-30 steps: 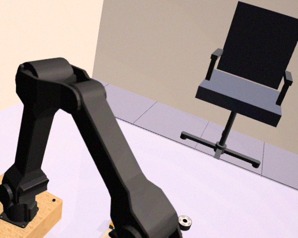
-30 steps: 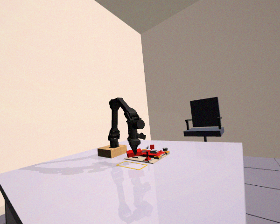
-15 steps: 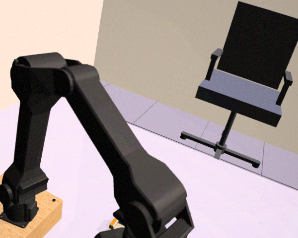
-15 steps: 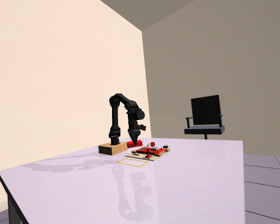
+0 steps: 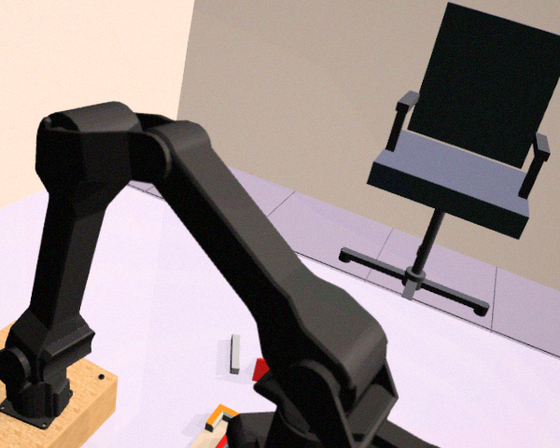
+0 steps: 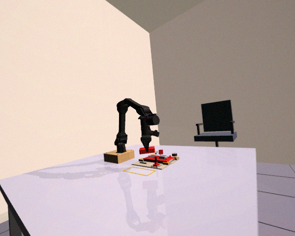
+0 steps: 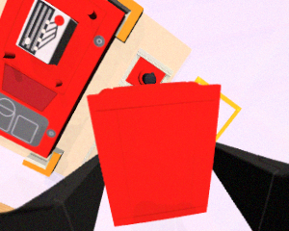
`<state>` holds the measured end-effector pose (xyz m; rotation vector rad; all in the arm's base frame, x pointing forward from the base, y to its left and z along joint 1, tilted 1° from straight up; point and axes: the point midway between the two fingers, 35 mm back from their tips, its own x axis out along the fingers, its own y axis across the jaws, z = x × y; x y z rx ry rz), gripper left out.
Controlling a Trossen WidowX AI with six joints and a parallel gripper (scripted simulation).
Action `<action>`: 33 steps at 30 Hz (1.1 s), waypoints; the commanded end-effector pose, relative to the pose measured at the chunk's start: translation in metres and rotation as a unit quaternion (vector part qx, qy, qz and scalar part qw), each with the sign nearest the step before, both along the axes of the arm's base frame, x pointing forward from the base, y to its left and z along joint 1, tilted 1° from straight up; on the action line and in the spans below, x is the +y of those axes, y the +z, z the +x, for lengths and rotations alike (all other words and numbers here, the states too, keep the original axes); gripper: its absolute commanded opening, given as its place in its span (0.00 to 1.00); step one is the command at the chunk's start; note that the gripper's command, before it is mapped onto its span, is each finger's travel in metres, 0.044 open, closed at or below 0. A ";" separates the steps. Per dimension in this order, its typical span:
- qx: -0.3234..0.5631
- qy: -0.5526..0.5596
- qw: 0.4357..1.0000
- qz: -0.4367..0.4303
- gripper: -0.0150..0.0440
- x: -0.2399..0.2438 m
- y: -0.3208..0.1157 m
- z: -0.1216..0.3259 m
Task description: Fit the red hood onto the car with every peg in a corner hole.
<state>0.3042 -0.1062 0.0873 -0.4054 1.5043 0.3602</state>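
Note:
The red hood [image 6: 142, 150] [image 7: 156, 154] is off the table, roof toward the wrist camera. My gripper [image 6: 147, 150] [image 7: 155, 152] is shut on it, one black finger at each side. The fingertips are out of sight in the top view. The red chassis [image 7: 74, 91] lies in its jig, left of the hood in the wrist view, with the engine block [image 7: 45, 34] [image 6: 162, 157] in its deck. Pegs show around the engine, among them one near peg [image 7: 59, 83] and one far peg [image 7: 92, 15]. The hood's corner holes are not visible.
The jig board [image 7: 173, 48] has orange corner brackets [image 7: 130, 21] and a red piece with a black knob [image 7: 146, 77] [image 6: 156, 163]. A yellow outline [image 6: 147, 175] lies beside it. A red block [image 5: 259, 370] [image 6: 160, 151], a grey bar [image 5: 235, 353] and a black wheel [image 6: 174, 154] stand around.

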 end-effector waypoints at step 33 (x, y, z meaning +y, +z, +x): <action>0.010 -0.316 0.949 -0.002 0.25 0.125 0.002 0.046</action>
